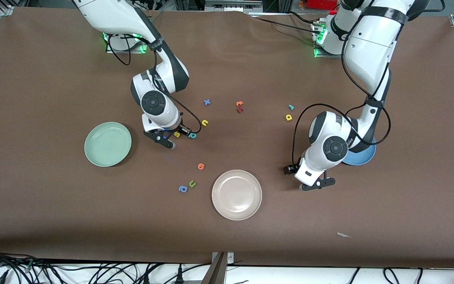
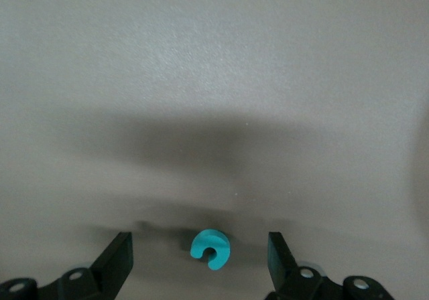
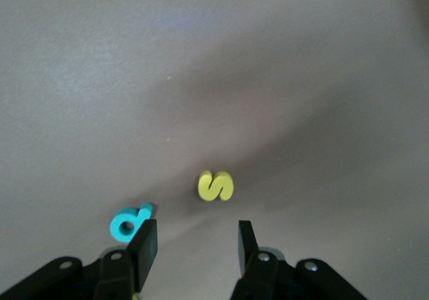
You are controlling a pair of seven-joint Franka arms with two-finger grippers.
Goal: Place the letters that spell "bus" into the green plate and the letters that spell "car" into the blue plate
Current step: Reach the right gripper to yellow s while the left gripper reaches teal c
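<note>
Teal c (image 2: 210,248) lies flat on the bare table between the spread fingers of the left gripper (image 2: 200,245), which is down low and released, holding nothing. This spot is near the blue plate (image 1: 363,157), toward the left arm's end of the table. A good pick probably means centring on the small letter, pressing down to the tabletop and closing across its round body so it does not squirt out.

Yellow s (image 3: 216,185) lies just ahead of the right gripper (image 3: 196,236), whose fingers stand partly apart and empty. The teal b (image 3: 127,223) is just beside one finger. That gripper seems to need a short shift forward over the s, kept clear of the b so it is not nudged. The green plate (image 1: 108,144) waits empty close by, toward the right arm's end.

Yellow u (image 1: 205,123) is near these two. The teal r (image 1: 291,107) and yellow a (image 1: 289,117) lie together, farther from the front camera than the left gripper.

Distractors are spread about:
- a blue x (image 1: 207,102)
- an orange letter (image 1: 239,103) touching a dark red one (image 1: 240,110)
- an orange round letter (image 1: 201,166)
- a green u (image 1: 192,183) beside a blue a (image 1: 183,189)
- a beige plate (image 1: 237,194) mid-table toward the front edge

None blocks either short carry.
</note>
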